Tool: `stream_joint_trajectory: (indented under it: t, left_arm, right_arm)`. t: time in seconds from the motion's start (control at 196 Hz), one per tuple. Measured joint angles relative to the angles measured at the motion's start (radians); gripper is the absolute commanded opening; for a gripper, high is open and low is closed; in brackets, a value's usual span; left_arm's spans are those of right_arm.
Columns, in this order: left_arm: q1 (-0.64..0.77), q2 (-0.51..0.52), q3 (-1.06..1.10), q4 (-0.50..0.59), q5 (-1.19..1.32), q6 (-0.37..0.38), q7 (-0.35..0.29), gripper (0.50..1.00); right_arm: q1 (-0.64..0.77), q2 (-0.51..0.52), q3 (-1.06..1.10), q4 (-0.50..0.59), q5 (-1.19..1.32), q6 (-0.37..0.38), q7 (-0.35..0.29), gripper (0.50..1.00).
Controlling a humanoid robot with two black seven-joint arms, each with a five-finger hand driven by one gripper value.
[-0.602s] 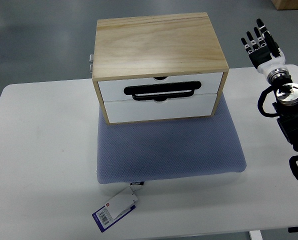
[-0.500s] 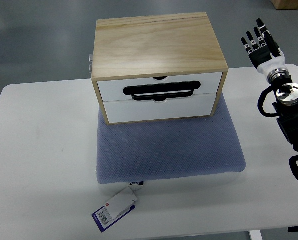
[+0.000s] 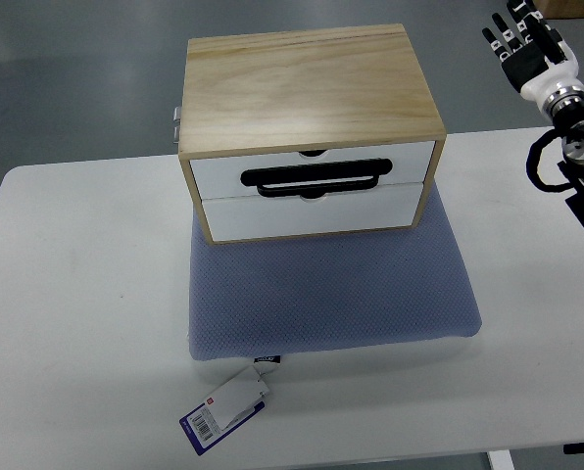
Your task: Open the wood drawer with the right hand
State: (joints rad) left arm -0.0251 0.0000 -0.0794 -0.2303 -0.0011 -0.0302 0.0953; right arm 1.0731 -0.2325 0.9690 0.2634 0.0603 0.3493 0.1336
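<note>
A light wooden box (image 3: 307, 88) with two white drawer fronts stands on a blue-grey mat (image 3: 331, 294) in the middle of the white table (image 3: 76, 294). Both drawers are closed. A black handle (image 3: 312, 178) lies across the seam between the upper drawer (image 3: 219, 174) and the lower drawer (image 3: 312, 212). My right hand (image 3: 523, 41) is at the far upper right, well away from the box, past the table's far edge. Its fingers are spread and hold nothing. The left arm does not show.
A white and blue tag (image 3: 223, 411) on the mat's front edge lies on the table near the front. A small metal fitting (image 3: 176, 122) sticks out of the box's left side. A cardboard corner (image 3: 571, 8) shows at the top right.
My right hand and arm have moved up and to the right, further from the box. The box and drawers have not moved.
</note>
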Motion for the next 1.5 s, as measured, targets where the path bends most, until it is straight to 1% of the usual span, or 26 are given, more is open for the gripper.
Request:
stream_joint_trajectory:
  t: [0.112,0.199,0.363,0.465,0.582,0.725,0.781,0.873,0.96,1.103,1.22,1.327,1.501]
  left_arm:
    - [0.001,0.000,0.002,-0.005,0.001,-0.001,0.000,1.000]
    - [0.001,0.000,0.003,-0.006,0.001,-0.001,0.000,1.000]
    - [0.001,0.000,0.003,-0.007,0.001,-0.002,0.000,1.000]
    - [0.001,0.000,0.004,-0.006,0.001,-0.002,0.000,1.000]
    - [0.002,0.000,0.005,-0.006,0.001,-0.002,0.001,1.000]
    - [0.001,0.000,0.006,-0.006,0.001,-0.002,0.001,1.000]
    - [0.001,0.000,0.007,-0.006,0.001,-0.002,0.001,1.000]
    - [0.000,0.000,0.007,-0.006,0.001,-0.002,0.001,1.000]
    - [0.000,0.000,0.008,-0.006,0.002,-0.002,0.001,1.000]
    - [-0.001,0.000,0.010,-0.004,0.002,-0.002,0.001,1.000]
    - [-0.001,0.000,0.010,-0.005,0.003,-0.002,0.001,1.000]
    - [-0.001,0.000,0.008,-0.006,0.003,-0.002,0.001,1.000]
    - [-0.001,0.000,0.007,-0.005,0.003,-0.002,0.001,1.000]
  right_arm:
    - [0.108,-0.036,-0.133,0.030,-0.072,0.014,-0.004,0.946]
    - [0.171,-0.069,-0.249,0.099,-0.137,0.024,-0.007,0.944]
    - [0.319,-0.121,-0.478,0.272,-0.308,0.038,-0.011,0.946]
    - [0.439,-0.130,-0.637,0.330,-0.432,0.069,-0.019,0.946]
    - [0.580,-0.118,-0.825,0.376,-0.524,0.131,-0.061,0.946]
    - [0.735,-0.108,-0.996,0.492,-0.545,0.238,-0.140,0.946]
    - [0.783,-0.108,-1.041,0.556,-0.546,0.253,-0.161,0.946]
    - [0.844,-0.115,-1.077,0.693,-0.541,0.260,-0.175,0.944]
    - [0.887,-0.121,-1.097,0.816,-0.535,0.261,-0.185,0.944]
    - [0.924,-0.122,-1.160,0.937,-0.516,0.262,-0.205,0.944]
    - [0.913,-0.115,-1.207,0.976,-0.510,0.262,-0.220,0.940]
    - [0.881,-0.118,-1.224,0.989,-0.497,0.262,-0.233,0.938]
    - [0.832,-0.140,-1.229,1.013,-0.404,0.258,-0.276,0.938]
